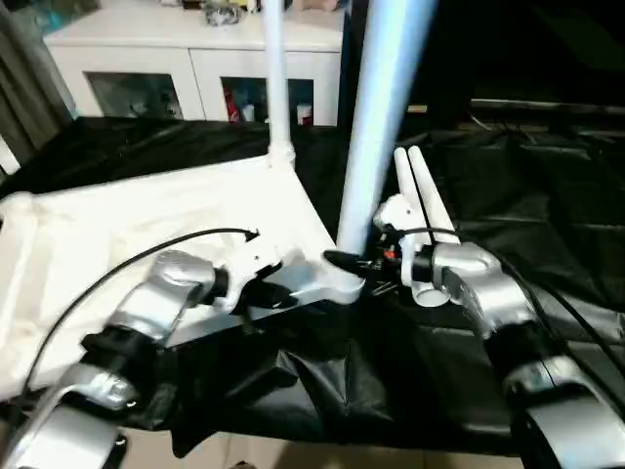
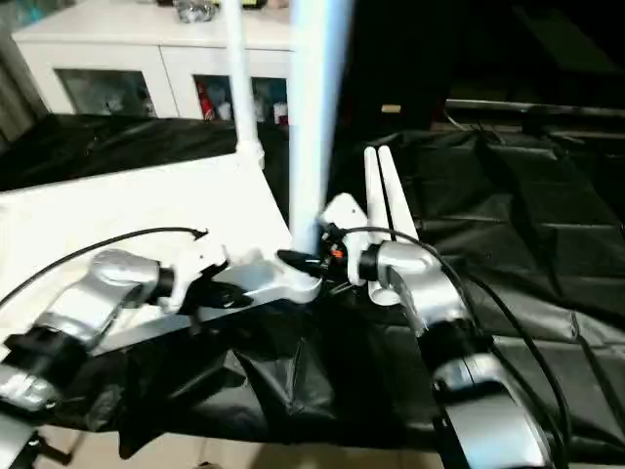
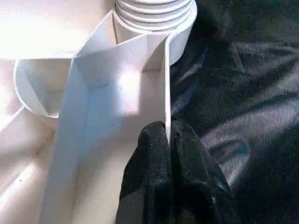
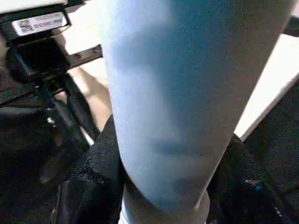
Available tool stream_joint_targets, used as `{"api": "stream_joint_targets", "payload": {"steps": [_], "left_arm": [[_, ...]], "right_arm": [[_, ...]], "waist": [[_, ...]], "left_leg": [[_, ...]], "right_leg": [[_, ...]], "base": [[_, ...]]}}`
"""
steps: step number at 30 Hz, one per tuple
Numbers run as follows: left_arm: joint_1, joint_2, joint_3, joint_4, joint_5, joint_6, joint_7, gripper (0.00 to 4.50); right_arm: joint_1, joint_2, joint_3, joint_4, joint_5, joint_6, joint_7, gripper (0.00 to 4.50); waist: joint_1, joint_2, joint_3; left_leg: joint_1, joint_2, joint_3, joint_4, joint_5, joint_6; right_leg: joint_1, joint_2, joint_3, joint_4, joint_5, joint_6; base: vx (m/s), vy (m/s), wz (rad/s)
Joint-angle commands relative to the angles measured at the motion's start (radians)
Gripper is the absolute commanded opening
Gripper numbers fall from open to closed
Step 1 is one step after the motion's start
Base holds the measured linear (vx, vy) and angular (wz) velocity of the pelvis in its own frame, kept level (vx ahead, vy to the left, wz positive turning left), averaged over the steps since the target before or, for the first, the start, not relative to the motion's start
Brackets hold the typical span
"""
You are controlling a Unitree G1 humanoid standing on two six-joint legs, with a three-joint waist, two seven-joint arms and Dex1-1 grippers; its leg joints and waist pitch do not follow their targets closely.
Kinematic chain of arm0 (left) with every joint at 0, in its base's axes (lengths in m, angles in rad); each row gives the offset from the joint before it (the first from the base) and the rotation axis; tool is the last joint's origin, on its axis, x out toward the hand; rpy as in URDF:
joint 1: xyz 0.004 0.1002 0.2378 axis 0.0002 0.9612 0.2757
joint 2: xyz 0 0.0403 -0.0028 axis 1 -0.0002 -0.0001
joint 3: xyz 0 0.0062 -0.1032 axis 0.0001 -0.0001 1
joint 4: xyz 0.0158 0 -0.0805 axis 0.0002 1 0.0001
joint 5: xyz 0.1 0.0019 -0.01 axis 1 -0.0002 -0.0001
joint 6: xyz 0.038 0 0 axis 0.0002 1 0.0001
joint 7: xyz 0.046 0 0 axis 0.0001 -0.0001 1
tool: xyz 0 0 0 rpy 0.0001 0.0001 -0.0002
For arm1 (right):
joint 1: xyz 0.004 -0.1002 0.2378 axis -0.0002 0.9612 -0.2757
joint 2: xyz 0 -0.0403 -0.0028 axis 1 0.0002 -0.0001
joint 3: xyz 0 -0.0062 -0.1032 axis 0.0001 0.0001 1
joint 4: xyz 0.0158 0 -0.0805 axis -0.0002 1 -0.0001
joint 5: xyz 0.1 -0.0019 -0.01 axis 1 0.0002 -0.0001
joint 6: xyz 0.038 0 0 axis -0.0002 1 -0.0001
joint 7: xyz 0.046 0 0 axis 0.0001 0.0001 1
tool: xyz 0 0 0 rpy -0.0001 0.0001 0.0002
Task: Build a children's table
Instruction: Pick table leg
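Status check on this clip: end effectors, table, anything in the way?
Left end effector shut on tabletop rim. Right end effector closed around upright leg at near corner socket. Far leg standing. Two loose legs beside it.

White table (image 1: 146, 225), white legs (image 1: 386, 107), black cloth (image 1: 527, 195), silver forearms (image 1: 161, 303).

**Legs run out of frame**

The near leg (image 1: 386, 107) and the far leg (image 1: 276, 78) are both cut off by the top edge, so their upper ends cannot be seen. In the right wrist view the near leg stands between the right gripper's fingers. The tabletop (image 1: 117, 244) runs past the left edge. What sits behind the cabinet (image 1: 195, 59) glass is too blurred to tell.
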Motion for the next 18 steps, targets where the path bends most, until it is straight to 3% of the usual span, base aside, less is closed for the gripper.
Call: {"api": "stream_joint_targets", "payload": {"steps": [1,5,7,13,15,18], "left_arm": [[-0.016,0.014,-0.003,-0.101,-0.019,-0.009,-0.059,0.00],[-0.012,0.037,-0.013,-0.138,-0.016,-0.006,-0.089,0.00],[-0.005,0.054,-0.017,-0.165,-0.021,-0.003,-0.113,0.00],[0.014,0.087,-0.015,-0.225,-0.032,0.020,-0.140,0.00],[0.020,0.086,-0.006,-0.242,-0.040,0.042,-0.124,0.00],[0.011,0.063,0.017,-0.228,-0.027,0.069,-0.053,0.00]], "right_arm": [[0.046,0.005,0.099,0.120,-0.070,0.036,0.064,1.90],[0.032,-0.001,0.111,0.136,-0.072,0.031,0.123,1.90],[0.025,-0.004,0.110,0.141,-0.064,0.022,0.168,1.90],[0.031,-0.009,0.113,0.143,-0.067,-0.017,0.219,1.90],[0.034,-0.006,0.111,0.148,-0.071,-0.028,0.210,1.90],[0.036,0.009,0.101,0.158,-0.093,-0.050,0.120,1.90]], "waist": [[-0.001,0.001,-0.032],[-0.002,-0.002,-0.024],[-0.001,-0.010,-0.017],[-0.001,-0.015,-0.014],[0.000,-0.016,-0.011],[-0.002,-0.020,-0.006]], "left_leg": [[0.019,0.043,-0.018,-0.087,-0.360,0.005],[0.023,0.043,-0.017,-0.090,-0.378,0.002],[0.024,0.044,-0.016,-0.093,-0.363,0.005],[0.022,0.046,-0.010,-0.093,-0.276,0.031],[0.023,0.045,-0.009,-0.095,-0.273,0.033],[0.026,0.047,-0.010,-0.100,-0.310,0.016]], "right_leg": [[0.022,-0.076,0.059,-0.090,-0.257,-0.201],[0.021,-0.077,0.062,-0.095,-0.273,-0.204],[0.020,-0.078,0.063,-0.098,-0.273,-0.203],[0.026,-0.074,0.061,-0.085,-0.118,-0.244],[0.027,-0.075,0.061,-0.086,-0.124,-0.248],[0.025,-0.080,0.063,-0.094,-0.204,-0.236]], "base": [[0.000,0.000,0.00],[0.000,0.000,0.00],[0.000,0.000,0.00],[0.000,0.000,0.00],[0.000,0.000,0.00],[0.000,0.000,0.00]]}}
